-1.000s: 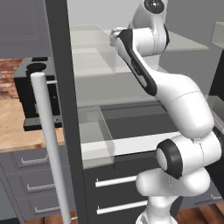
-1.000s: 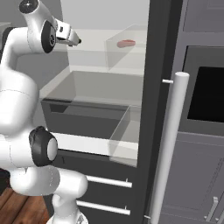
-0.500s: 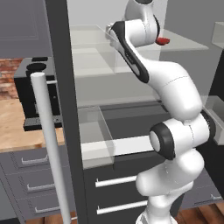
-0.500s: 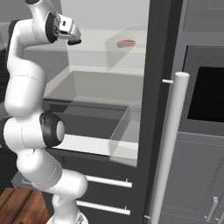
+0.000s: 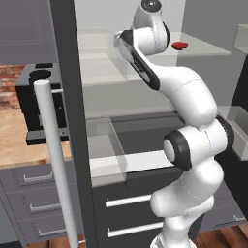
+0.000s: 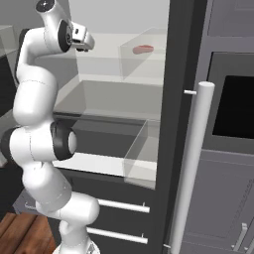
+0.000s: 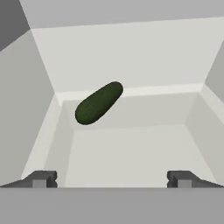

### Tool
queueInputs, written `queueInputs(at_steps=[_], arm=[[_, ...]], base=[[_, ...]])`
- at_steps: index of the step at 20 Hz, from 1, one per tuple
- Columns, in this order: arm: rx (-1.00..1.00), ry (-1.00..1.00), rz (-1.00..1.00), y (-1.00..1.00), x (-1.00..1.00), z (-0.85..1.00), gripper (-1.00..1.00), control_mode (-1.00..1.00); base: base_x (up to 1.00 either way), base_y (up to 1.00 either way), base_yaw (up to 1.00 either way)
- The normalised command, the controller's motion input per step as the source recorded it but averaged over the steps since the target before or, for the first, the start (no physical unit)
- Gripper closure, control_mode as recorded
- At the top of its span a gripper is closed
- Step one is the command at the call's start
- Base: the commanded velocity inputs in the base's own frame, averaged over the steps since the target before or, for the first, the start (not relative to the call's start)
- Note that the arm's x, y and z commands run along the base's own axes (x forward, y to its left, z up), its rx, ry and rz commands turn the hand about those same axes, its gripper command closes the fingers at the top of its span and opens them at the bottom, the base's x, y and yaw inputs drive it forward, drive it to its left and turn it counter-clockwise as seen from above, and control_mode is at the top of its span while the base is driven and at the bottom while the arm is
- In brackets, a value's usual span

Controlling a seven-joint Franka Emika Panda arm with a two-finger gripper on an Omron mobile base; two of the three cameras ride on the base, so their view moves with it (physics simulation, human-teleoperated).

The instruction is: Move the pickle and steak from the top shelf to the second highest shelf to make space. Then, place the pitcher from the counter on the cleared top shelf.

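The dark olive pickle (image 7: 98, 103) lies tilted on the pale translucent top shelf (image 7: 131, 148), straight ahead of my gripper (image 7: 111, 178). The gripper is open, its fingertips (image 7: 41, 178) wide apart, with nothing between them and a clear gap to the pickle. In the right base view the gripper (image 6: 85, 44) hovers at the left end of the top shelf (image 6: 106, 55). The red steak (image 6: 143, 49) rests further right behind the clear bin; it also shows as the steak (image 5: 179, 46) on the top shelf (image 5: 206, 48). The pitcher is out of view. A stretch of counter (image 5: 17, 143) lies at the left.
The second highest shelf (image 6: 106, 79) sits just below the top one. A clear drawer (image 6: 141, 151) juts out lower down. A black coffee machine (image 5: 41, 94) stands on the counter. The fridge door's edge and grey handle (image 5: 55, 164) stand close on the left; an oven on the right in the right base view.
The arm's elbow has swung over and the arm stands more upright. The hand has stayed at the left end of the top shelf, still open. The steak now shows in the left base view.
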Motion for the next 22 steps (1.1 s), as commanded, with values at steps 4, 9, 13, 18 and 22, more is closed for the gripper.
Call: queueInputs(at_steps=[4, 9, 13, 18, 22], arm=[[-0.01, -0.09, 0.0, 0.16, 0.4, -0.22, -1.0, -1.0], [0.0, -0.1, 0.0, 0.13, 0.42, -0.16, -1.0, -1.0], [0.0, -0.04, 0.0, 0.04, 0.48, -0.1, -1.0, -1.0], [0.0, 0.0, 0.0, 0.0, 0.53, -0.06, -1.0, -1.0], [0.0, 0.0, 0.0, 0.03, 0.51, -0.06, -1.0, -1.0]], base=[[0.0, 0.0, 0.0], [0.0, 0.0, 0.0], [0.0, 0.0, 0.0], [0.0, 0.0, 0.0], [0.0, 0.0, 0.0]])
